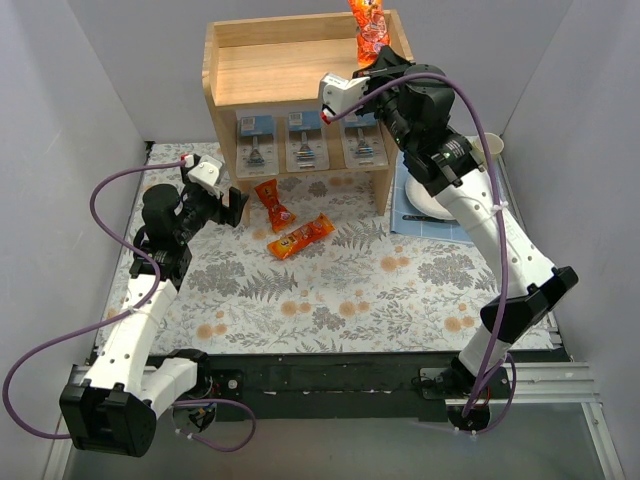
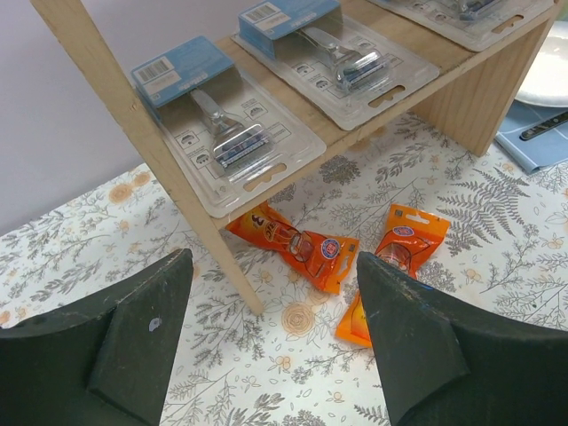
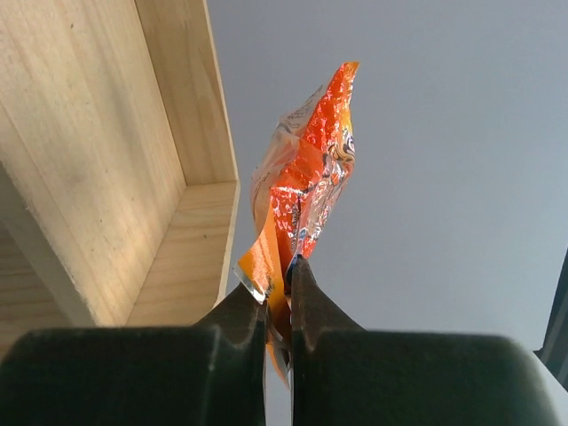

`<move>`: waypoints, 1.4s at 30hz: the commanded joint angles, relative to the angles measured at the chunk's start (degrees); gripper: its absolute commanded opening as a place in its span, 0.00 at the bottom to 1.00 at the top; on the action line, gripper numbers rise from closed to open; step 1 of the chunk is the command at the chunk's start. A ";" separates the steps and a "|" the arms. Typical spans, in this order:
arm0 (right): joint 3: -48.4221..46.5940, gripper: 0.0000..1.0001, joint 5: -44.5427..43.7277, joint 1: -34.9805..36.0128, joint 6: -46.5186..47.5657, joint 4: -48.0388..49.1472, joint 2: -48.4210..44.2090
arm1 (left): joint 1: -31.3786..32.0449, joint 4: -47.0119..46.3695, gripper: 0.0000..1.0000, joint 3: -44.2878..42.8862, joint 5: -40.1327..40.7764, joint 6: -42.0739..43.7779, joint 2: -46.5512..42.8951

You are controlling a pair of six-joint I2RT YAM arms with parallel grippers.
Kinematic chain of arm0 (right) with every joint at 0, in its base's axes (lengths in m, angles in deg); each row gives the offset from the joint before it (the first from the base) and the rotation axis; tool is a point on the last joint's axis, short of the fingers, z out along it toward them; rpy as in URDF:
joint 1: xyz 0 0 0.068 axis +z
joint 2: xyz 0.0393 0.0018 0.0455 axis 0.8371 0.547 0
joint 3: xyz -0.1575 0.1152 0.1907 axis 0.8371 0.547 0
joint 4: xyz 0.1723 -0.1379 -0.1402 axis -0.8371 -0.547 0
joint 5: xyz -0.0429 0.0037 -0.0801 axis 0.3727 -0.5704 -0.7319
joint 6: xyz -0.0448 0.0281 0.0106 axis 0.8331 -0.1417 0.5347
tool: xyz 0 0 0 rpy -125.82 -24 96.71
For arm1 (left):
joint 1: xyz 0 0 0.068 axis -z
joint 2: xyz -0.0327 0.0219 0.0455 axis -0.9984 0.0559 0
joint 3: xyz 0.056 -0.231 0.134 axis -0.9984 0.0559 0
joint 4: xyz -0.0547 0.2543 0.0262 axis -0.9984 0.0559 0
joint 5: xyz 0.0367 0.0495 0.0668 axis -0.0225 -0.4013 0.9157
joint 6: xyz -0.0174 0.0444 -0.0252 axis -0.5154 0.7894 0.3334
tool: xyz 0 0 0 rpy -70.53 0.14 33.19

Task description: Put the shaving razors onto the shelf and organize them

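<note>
- Top external view: the three shaving razors [image 1: 306, 140] lie flat in a row on the lower tier of the shelf [image 1: 214, 70], card ends toward the back, evenly spaced and not touching one another.
- Left wrist view: the nearest pack [image 2: 222, 124] and the middle pack [image 2: 337, 53] show clear blister shells over blue cards. The front flange of the nearest pack projects a little past the board's edge.
- Handling, as judged: each pack looks light, and the moulded shell looks stiff. The plastic is glossy, so it is likely slippery. The flat rim flange is the best place to grip, preferably where it overhangs the board. The raised bubble over the razor would probably dent or slide under pressure.
- Left gripper [image 1: 234, 204]: it is held well above the floral tablecloth [image 1: 330, 290], in front of the shelf's left side. The jaws stand wide apart with nothing between them. Beyond its fingers [image 2: 142, 346] lie two loose snack packets [image 2: 297, 248].
- Right gripper [image 3: 278, 293]: it is raised at the shelf's top right corner. The jaws are pinched together on the lower edge of an orange snack packet [image 3: 306, 186], which stands upright above them.
- Task state, as judged: the razors appear placed and ordered, and the right gripper is now handling a snack packet at the shelf's top tier.
</note>
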 commanded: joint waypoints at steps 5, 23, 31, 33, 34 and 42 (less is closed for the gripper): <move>-1.30 0.01 0.47 -1.13 -1.77 -2.53 1.54 | 0.20 -1.44 0.74 0.62 -0.69 -0.96 -0.97; 4.74 0.05 -1.38 -2.62 -1.78 2.46 3.66 | 0.20 -0.12 0.75 0.62 -0.16 -0.17 -0.88; 9.77 0.31 -1.02 -2.80 -1.07 8.37 1.72 | 0.20 0.05 0.75 0.45 -0.17 0.27 -0.44; 10.12 0.35 -1.20 -2.89 -1.07 9.33 1.54 | 0.20 0.05 0.75 0.36 -0.17 0.45 -0.18; 10.82 0.39 -1.20 -2.89 -0.99 9.86 1.46 | 0.20 -0.04 0.75 0.18 -0.17 0.53 -0.09; 15.39 0.53 0.03 -2.98 0.51 15.75 -1.70 | 0.20 0.05 0.75 0.18 -0.34 0.62 0.09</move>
